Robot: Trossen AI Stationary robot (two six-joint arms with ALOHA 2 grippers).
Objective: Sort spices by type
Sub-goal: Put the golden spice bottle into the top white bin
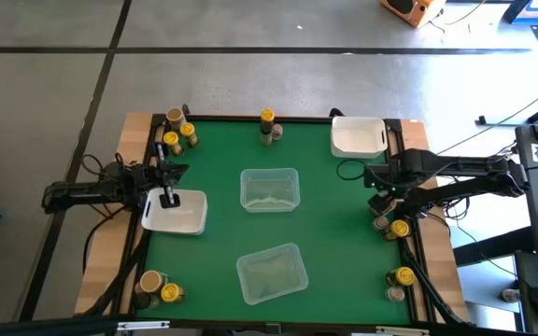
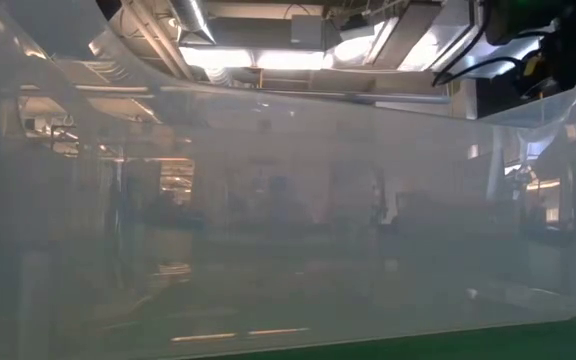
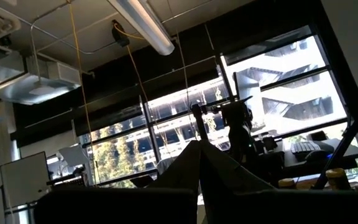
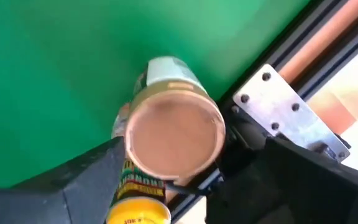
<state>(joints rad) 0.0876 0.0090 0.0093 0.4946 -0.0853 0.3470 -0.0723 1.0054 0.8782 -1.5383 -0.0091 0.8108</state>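
Pinkish-brown-lidded jar filled the right wrist view, standing between the right pincer's spread fingers, not clamped. Yellow-lidded jar sat touching it (lower in that frame); counter frame rail just beside. Risk, judged: closing there could nudge the neighbour or topple either jar. Left pincer, fingers together, hung over the white tray, left of frame.

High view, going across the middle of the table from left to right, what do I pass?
White rectangular tray under the left end effector → upper clear plastic tub → right end effector, open beside a yellow-lidded spice jar.
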